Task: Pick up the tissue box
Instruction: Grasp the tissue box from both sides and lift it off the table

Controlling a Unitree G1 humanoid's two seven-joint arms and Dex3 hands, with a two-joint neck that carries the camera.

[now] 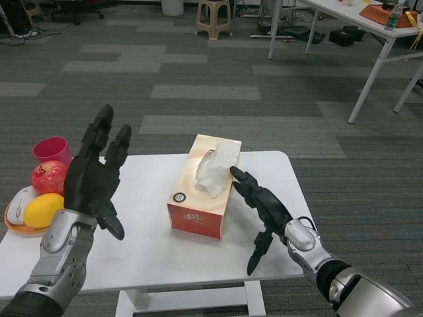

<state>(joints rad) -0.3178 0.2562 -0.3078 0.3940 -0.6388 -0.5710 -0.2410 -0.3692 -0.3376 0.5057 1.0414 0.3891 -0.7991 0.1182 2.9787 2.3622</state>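
Tissue box [201, 188] between robot hands | left robot hand [96, 175] spread, apart | right robot hand [261, 201] spread, fingertips touching box

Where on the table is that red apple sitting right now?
In the head view, the red apple sits at the white table's far left, between the pink cup and yellow fruit.

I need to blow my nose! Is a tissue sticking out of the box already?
Yes. A white tissue puffs up out of the opening on top of the tissue box.

You can't read the small print on the tissue box [196, 217]; the left arm [56, 261] hides the plate's [13, 226] right side.
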